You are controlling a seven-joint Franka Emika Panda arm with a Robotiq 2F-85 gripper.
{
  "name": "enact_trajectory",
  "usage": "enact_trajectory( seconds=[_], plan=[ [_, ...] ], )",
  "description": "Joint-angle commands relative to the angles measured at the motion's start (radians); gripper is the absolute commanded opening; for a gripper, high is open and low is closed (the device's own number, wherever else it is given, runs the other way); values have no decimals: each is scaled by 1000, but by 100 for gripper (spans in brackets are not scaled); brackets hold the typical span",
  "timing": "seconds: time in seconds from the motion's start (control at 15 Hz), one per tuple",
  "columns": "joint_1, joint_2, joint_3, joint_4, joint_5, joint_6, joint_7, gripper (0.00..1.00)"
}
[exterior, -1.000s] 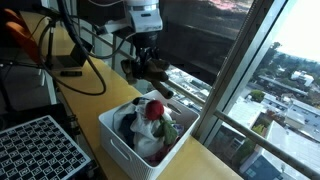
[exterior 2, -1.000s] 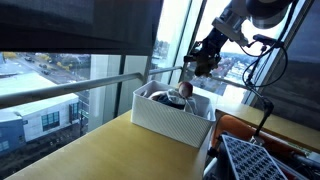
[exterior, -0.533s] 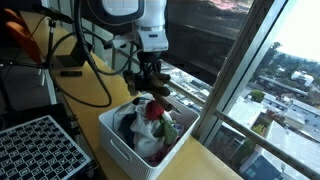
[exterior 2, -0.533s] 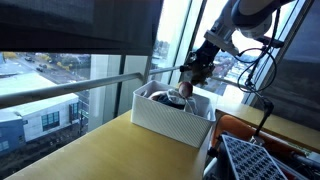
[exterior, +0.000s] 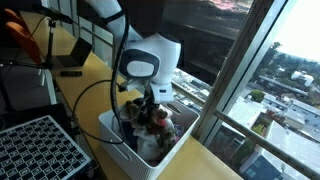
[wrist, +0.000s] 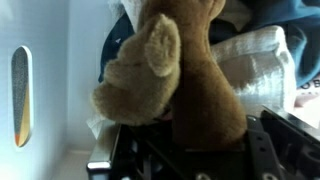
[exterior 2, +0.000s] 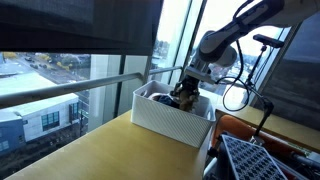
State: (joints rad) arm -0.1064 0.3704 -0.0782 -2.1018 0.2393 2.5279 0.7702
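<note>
**Brown plush toy [wrist: 175, 70] clamped in the hand [wrist: 195, 140], low inside the white bin [exterior: 118, 142].**

The plush toy's long axis runs straight out from between the fingers, in line with the hand's own reach. In the wrist view its body fills the jaws, and a rounded lobe leans sideways toward the bin wall that carries the handle slot [wrist: 20, 95]. The fingers are closed together on the toy's lower body, with no gap showing on either side. The toy lies directly ahead of the hand, not offset. In both exterior views the arm reaches downward, with the hand inside the bin's rim. Crinkled plastic wrapping [wrist: 258, 60] and a dark blue cloth [wrist: 285, 18] lie just beside the toy, on the side away from the slot. The bin stands on the table [exterior 2: 95, 150], near the window [exterior 2: 70, 60].
</note>
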Motion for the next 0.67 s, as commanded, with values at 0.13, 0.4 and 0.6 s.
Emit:
enact_trajectory(
  seconds=[0.13,0.4,0.6],
  plan=[
    [-5,175,-9,149,41,-33,-54,0],
    [10,204,-12,183,31,-63,-39,28],
    [35,161,-21,154,12,-86,-20,44]
  ],
)
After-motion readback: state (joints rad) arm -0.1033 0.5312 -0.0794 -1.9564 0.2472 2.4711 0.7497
